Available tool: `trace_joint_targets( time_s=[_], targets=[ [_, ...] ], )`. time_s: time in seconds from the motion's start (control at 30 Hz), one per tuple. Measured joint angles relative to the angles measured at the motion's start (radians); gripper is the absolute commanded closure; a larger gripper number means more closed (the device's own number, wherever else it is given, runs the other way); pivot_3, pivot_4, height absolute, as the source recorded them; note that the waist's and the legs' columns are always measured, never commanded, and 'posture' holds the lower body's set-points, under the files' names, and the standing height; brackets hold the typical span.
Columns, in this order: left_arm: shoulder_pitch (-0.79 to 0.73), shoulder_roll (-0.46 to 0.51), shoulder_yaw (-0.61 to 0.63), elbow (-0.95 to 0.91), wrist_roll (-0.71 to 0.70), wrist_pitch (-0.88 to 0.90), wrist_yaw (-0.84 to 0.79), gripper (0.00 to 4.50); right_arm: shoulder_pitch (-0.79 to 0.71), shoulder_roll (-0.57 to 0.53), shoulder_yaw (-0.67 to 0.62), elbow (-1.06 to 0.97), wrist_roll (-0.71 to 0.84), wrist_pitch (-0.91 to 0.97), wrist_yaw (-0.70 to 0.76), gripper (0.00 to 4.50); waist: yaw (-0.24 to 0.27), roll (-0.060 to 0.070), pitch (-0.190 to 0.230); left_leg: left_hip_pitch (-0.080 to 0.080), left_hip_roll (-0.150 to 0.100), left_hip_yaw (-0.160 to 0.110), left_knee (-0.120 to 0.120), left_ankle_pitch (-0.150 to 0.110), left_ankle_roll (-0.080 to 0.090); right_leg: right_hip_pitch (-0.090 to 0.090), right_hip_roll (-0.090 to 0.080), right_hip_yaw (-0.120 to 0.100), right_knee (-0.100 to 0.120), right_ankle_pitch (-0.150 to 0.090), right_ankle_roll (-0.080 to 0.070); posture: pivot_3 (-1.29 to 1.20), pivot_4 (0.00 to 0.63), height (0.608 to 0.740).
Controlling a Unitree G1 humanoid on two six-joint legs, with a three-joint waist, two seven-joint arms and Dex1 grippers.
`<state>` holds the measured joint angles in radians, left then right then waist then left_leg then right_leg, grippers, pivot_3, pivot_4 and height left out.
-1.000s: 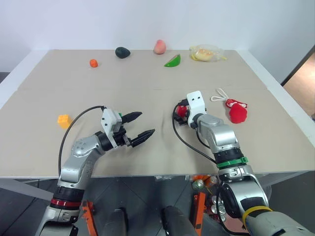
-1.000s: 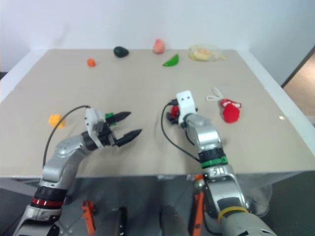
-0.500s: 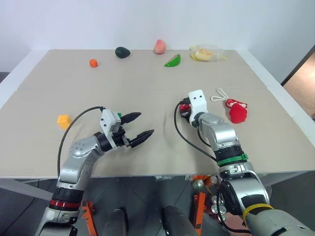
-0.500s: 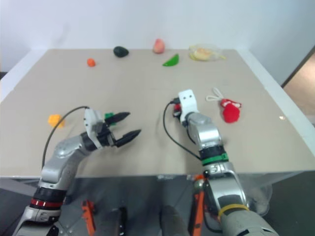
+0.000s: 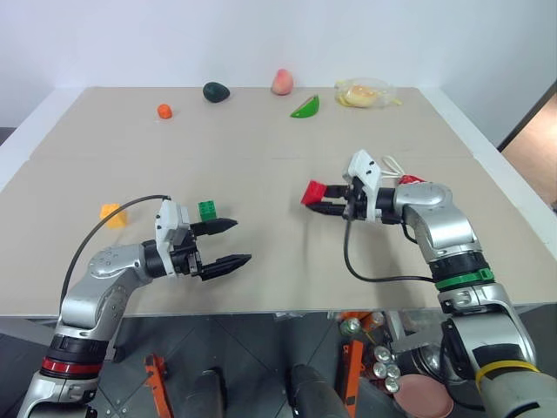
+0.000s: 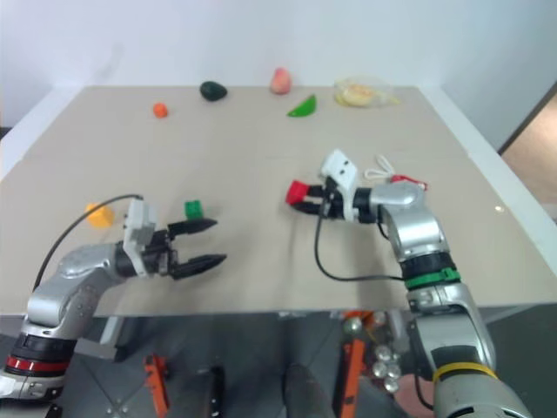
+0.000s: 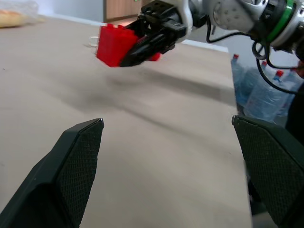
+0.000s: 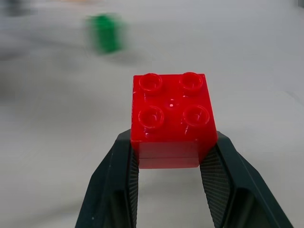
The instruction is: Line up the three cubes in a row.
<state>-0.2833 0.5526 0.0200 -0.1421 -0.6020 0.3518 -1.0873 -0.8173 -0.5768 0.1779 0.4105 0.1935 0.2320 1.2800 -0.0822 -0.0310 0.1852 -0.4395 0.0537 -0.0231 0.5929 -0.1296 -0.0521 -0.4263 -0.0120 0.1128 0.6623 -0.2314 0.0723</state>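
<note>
Red cube (image 5: 312, 192) clamped in right gripper (image 5: 318, 199) above open mid-table (image 5: 261, 165), green cube (image 5: 207, 210) just beyond wide-open left gripper (image 5: 228, 242).

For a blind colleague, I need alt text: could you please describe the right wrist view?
A red cube, studs facing the camera, is clamped between the right gripper's two black fingers above a pale table. Beyond it, a green cube sits blurred on the table.
</note>
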Motion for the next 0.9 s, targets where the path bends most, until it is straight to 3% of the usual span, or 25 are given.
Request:
trace_joint_targets(
  time_s=[0.2, 0.47, 0.9],
  targets=[
    [0.032, 0.026, 0.032, -0.067, -0.037, 0.036, 0.011, 0.00, -0.062, 0.023, 0.059, 0.185, -0.020, -0.102, 0.176, 3.27, -0.003, 0.000, 0.000, 0.001, 0.000, 0.001, 0.001, 0.000, 0.000, 0.000, 0.000, 0.000, 0.000, 0.001, -0.002, 0.00, 0.150, 0.740],
    [0.111, 0.071, 0.070, -0.141, -0.064, 0.064, 0.029, 0.00, -0.171, 0.098, 0.060, 0.430, -0.094, -0.247, 0.206, 3.27, -0.006, -0.001, 0.000, 0.000, 0.000, 0.000, 0.000, 0.000, -0.001, 0.000, 0.000, -0.001, 0.000, -0.001, -0.002, 0.00, 0.150, 0.740],
    [0.145, 0.089, 0.083, -0.156, -0.064, 0.064, 0.046, 0.00, -0.172, 0.108, 0.075, 0.545, -0.183, -0.371, 0.242, 3.27, -0.005, 0.000, 0.001, 0.001, 0.000, 0.000, 0.000, -0.001, -0.001, 0.000, 0.000, -0.001, 0.000, -0.001, -0.003, 0.00, 0.150, 0.740]
  ],
)
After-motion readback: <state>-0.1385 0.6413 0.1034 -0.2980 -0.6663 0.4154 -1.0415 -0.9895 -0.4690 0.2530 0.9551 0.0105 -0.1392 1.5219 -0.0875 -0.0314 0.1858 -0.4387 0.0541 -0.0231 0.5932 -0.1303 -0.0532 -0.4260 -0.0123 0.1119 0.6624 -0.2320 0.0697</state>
